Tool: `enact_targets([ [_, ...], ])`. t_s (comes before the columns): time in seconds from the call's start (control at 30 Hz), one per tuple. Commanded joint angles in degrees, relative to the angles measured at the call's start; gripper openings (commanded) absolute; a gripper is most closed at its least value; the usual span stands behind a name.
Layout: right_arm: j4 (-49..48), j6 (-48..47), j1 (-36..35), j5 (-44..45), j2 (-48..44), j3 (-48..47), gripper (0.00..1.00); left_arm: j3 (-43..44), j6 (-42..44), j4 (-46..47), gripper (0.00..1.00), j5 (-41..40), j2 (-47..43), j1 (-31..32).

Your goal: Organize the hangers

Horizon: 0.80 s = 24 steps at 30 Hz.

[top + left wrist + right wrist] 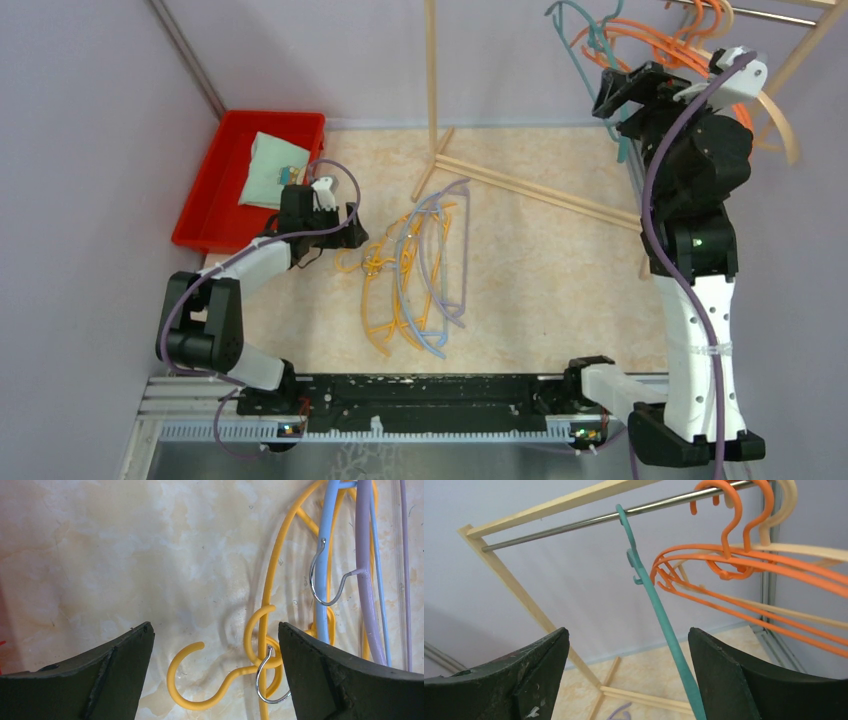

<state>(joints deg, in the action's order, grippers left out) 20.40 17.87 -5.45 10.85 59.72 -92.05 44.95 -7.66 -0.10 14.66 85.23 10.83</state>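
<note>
Several hangers lie tangled on the table (415,270): yellow, light blue and lavender. My left gripper (352,237) is low at the pile's left edge. In the left wrist view it (214,630) is open, with a yellow hook (192,680) between its fingers, untouched. Light blue (325,555) and lavender (364,580) hangers lie to the right. My right gripper (612,100) is raised at the rack, open (626,632). A teal hanger (659,615) hangs from the metal rail (574,525), its arm passing close to the right finger. Orange hangers (744,560) and a beige one (784,510) hang further right.
A red bin (215,190) holding a pale green cloth (272,170) stands at the back left. The rack's wooden upright (432,80) and floor bars (540,190) cross the back of the table. Lilac walls close in on both sides.
</note>
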Motion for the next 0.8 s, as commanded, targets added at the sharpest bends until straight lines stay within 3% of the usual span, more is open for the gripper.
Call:
enact_targets([
  [0.0,-5.11,-5.46,0.38,-6.72,1.02,-3.18,0.88,0.68,-0.28,1.39,0.98,0.83,0.59,-0.20],
  [0.2,2.66,-4.26,-2.58,-28.62,11.39,-12.21,0.82,0.92,-0.86,1.83,0.99,0.77,1.35,-0.20],
  [0.37,10.34,-13.55,-20.16,-19.55,17.14,-13.76,0.82,1.08,-1.05,1.73,0.99,0.47,1.94,-0.20],
  [0.47,14.77,-11.03,-23.48,-23.22,21.64,-11.64,0.77,1.04,-1.42,1.68,0.99,0.06,2.13,-0.20],
  [0.77,13.31,-10.83,-34.50,-22.23,29.22,10.25,0.71,0.14,-2.85,1.63,0.98,-0.56,2.13,-0.29],
])
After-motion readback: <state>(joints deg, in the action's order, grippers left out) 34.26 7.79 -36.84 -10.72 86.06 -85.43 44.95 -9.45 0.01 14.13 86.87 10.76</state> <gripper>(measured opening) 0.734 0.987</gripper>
